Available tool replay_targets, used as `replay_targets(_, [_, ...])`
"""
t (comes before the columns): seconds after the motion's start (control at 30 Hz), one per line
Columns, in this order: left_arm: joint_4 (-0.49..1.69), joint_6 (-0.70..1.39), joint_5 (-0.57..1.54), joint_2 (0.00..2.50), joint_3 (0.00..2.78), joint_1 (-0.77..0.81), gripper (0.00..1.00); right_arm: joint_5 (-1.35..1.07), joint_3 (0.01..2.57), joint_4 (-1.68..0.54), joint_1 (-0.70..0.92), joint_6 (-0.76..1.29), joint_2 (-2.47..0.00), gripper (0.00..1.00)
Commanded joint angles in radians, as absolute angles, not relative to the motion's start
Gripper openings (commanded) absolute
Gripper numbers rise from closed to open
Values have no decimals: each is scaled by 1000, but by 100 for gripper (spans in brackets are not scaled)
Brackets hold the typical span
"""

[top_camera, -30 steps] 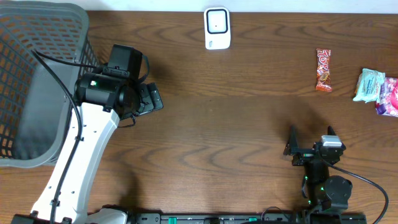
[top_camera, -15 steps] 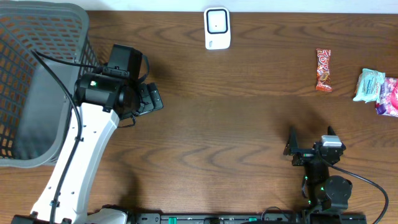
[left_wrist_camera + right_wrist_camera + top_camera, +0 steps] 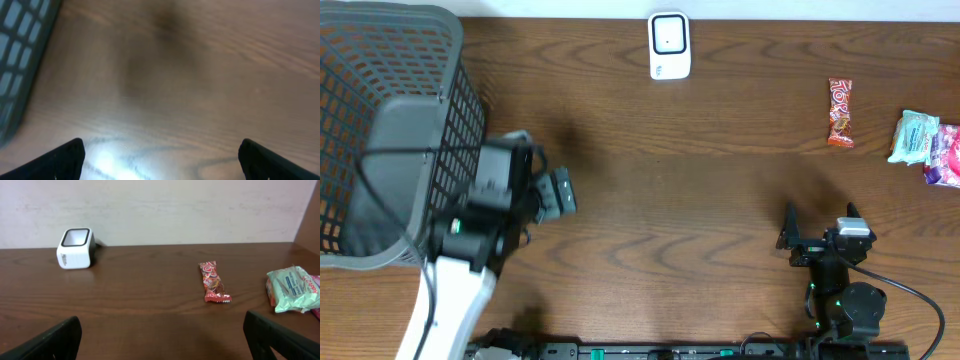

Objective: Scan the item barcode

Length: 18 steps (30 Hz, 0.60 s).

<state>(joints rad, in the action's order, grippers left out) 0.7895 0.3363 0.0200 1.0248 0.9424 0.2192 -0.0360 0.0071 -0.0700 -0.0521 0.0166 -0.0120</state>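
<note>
Wood with a dark brown grain makes the surface (image 3: 720,200), which fills the overhead view from edge to edge. In the right wrist view a pale, plain wall (image 3: 200,210) rises behind its far edge.

A grey mesh basket (image 3: 420,60) takes up the far left corner. The white left arm (image 3: 450,290) reaches up from the near edge just beside it, its dark wrist overlapping the basket's near right corner in the overhead view.

The left hand (image 3: 560,192) points mostly down, over bare wood near the basket. Its jaws are spread wide and hold nothing; its own camera, blurred, shows only wood between the two tips and a strip of mesh at the left.

The right hand (image 3: 819,215) sits low near the near right edge, facing the far side. Its jaws also stand fully apart, with nothing between them and no contact with any item.

A white scanner (image 3: 669,45) stands at the far edge, about the middle. Well to its right lie a pale green packet (image 3: 914,136) and, touching it at the right edge, a pink packet (image 3: 945,155). A red bar (image 3: 840,112) lies alone just left of them, well apart from both hands.
</note>
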Motion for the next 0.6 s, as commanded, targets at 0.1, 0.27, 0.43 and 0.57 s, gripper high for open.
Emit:
replay_targets(0.1, [583,202,62,708,661,214,98,-32,6,-75,-45,6,-6,99])
replay_targets(0.27, [437,191,60,487,478,214,98,-32,6,-75,-45,6,-6,99])
replay_targets(0.43, [299,191,60,351,343,214,98,-31,6,-75,-45,6,-6,99])
replay_targets(0.57, [158,191,60,259,226,211,98,-32,6,-75,-45,6,-6,99])
